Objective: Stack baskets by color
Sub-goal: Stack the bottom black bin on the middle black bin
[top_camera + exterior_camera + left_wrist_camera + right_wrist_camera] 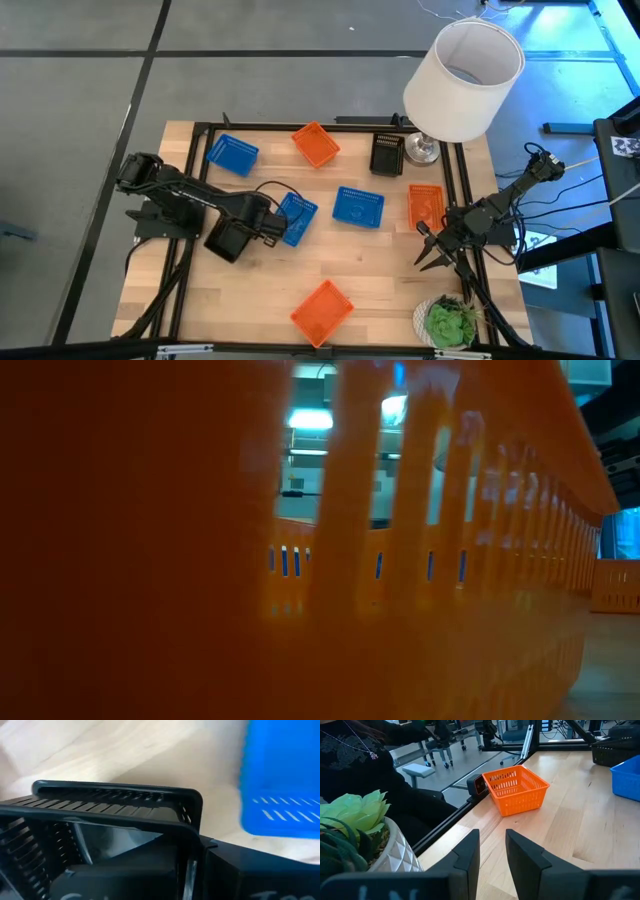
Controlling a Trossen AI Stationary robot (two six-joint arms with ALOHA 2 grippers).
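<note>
the left gripper (pixel 262 228), fingers clamped, holds an empty black mesh plastic basket (pixel 228 240) near the wooden table's (pixel 390 260) left edge, partly covering a blue mesh basket (pixel 298 216). the right gripper (pixel 428 252) waits with fingers apart at the right edge. an orange mesh basket (pixel 200 560) blocks the low view.

Overhead view: even, fairly bright light, soft short shadows under the arms on the wooden counter (pixel 250 270). White lampshade (pixel 463 80) is the brightest thing, near blown out; cool blue spill on the floor at the far right corner.

Low view: almost fully blocked by an orange basket (pixel 150 560) right at the lens, heavily blurred, dim orange wash; ceiling lights show bright through the slots.

Left wrist view: black basket (pixel 115 805) close up and soft, blue basket (pixel 282 775) blurred, pale counter near overexposed.

Right wrist view: sharpest; orange basket (pixel 516 789) crisp, plant (pixel 350 815) and own tool (pixel 492 852) slightly soft, lab floor and chairs behind.
</note>
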